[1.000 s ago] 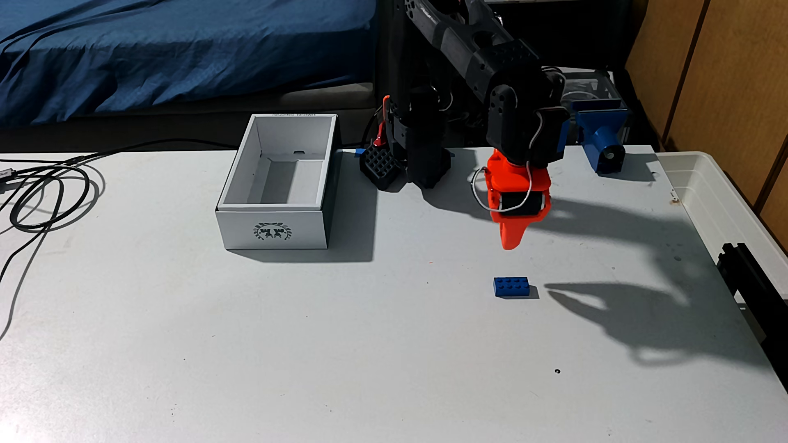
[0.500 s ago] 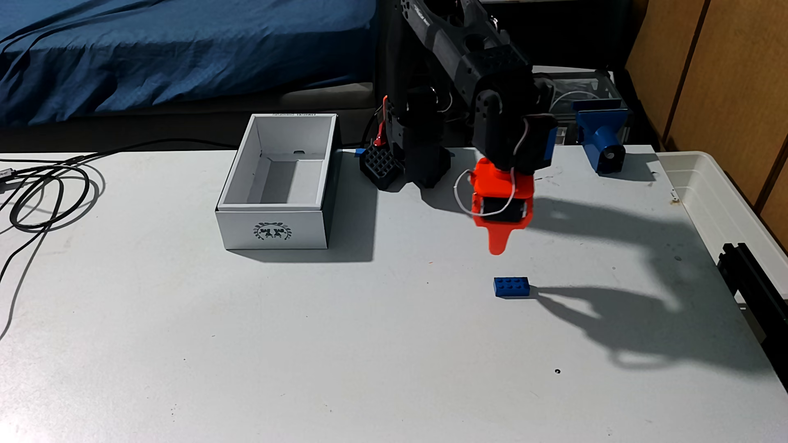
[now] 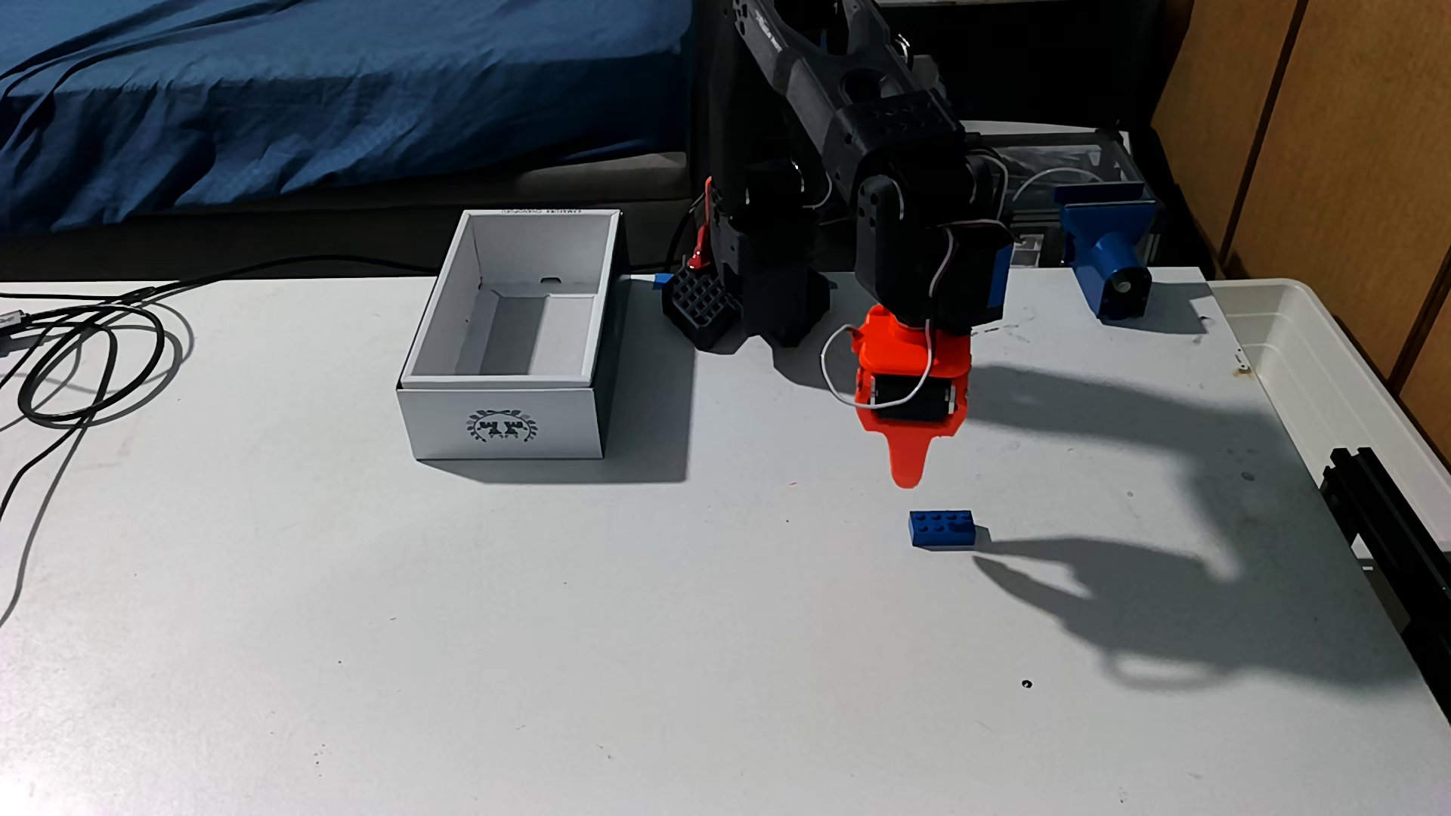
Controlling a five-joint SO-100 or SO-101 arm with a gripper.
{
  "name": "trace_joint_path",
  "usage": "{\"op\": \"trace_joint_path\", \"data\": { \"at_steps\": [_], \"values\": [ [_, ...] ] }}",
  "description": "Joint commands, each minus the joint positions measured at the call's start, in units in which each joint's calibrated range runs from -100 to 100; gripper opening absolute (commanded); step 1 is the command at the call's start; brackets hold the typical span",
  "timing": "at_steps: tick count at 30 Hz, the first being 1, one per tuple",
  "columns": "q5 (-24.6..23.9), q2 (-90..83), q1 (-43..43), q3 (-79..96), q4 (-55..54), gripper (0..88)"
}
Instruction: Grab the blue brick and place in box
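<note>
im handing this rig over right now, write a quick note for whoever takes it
Gripper: the orange two-finger gripper hangs tip-down just above and behind the small dark blue studded plastic brick, holding nothing; the fingers look shut.
Things: the brick lies flat on the grey table, untouched. The white cardboard box with a dark emblem stands open to the left, nothing visible inside.
Done: approach only.
Left: open, grasp the brick, carry it left, drop it in the box.

This is a bedroom at home: a bed (image 3: 314, 102) with a blue sheet stands behind the worktop (image 3: 550, 628).
</note>
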Motion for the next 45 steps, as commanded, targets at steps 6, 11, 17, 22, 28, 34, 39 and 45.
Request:
{"op": "trace_joint_path", "data": {
  "at_steps": [6, 11, 17, 22, 28, 34, 39, 45],
  "values": [
    [-1.4, 0.0, -1.9, 0.0, -2.4, 1.5],
    [-1.5, 0.0, -3.9, 0.1, -2.3, 1.5],
    [-1.5, 0.0, -4.6, 0.1, -2.3, 1.6],
    [-1.1, 1.0, -4.6, 0.2, -2.3, 2.0],
    [-1.0, 1.1, -4.6, 1.5, -2.8, 9.4],
    [-0.8, 1.0, -5.2, 3.3, -4.2, 10.6],
    [-0.8, 1.0, -5.4, 4.5, -5.4, 15.3],
    [-0.1, 1.1, -5.4, 4.7, -5.9, 16.9]
  ]
}}
